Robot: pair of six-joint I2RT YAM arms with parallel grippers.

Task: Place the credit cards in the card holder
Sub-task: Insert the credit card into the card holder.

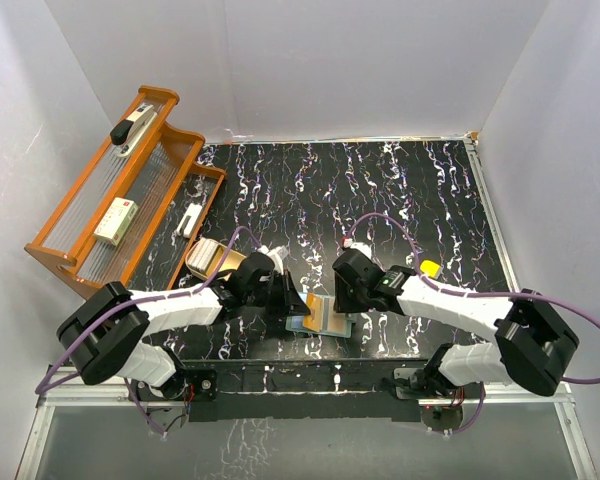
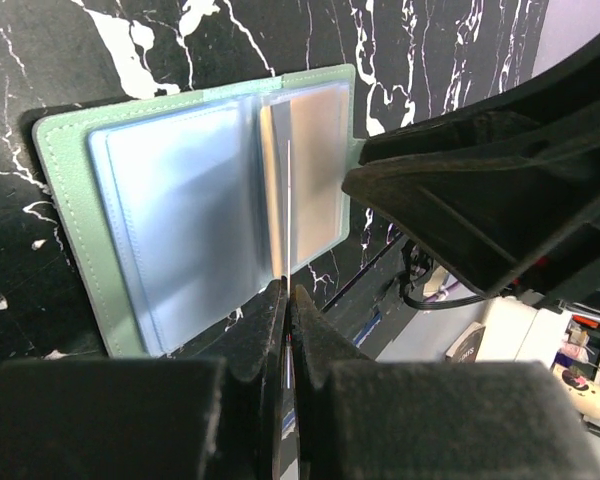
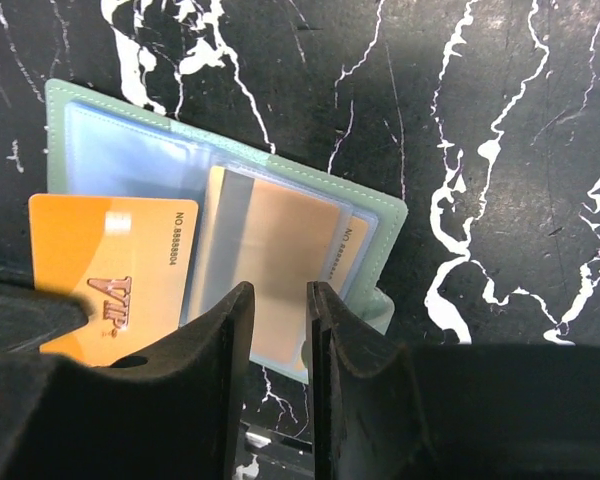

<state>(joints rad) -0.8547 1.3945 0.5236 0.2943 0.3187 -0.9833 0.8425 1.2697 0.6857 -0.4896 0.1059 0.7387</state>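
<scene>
The card holder [image 2: 65,200] lies open on the tabletop [image 3: 500,200], left of centre in the left wrist view, with two tan cards [image 3: 280,240] in its sleeves. The left gripper [image 2: 288,300] is clamped on the orange card [image 3: 100,270], whose leading edge is near the middle fold. The card's corner could catch the limp sleeve's lip and buckle it, or the push could slide the whole holder away. The right gripper [image 3: 278,310], jaws narrowly apart over the holder's lower edge, may not pin it; contact is unclear.
</scene>
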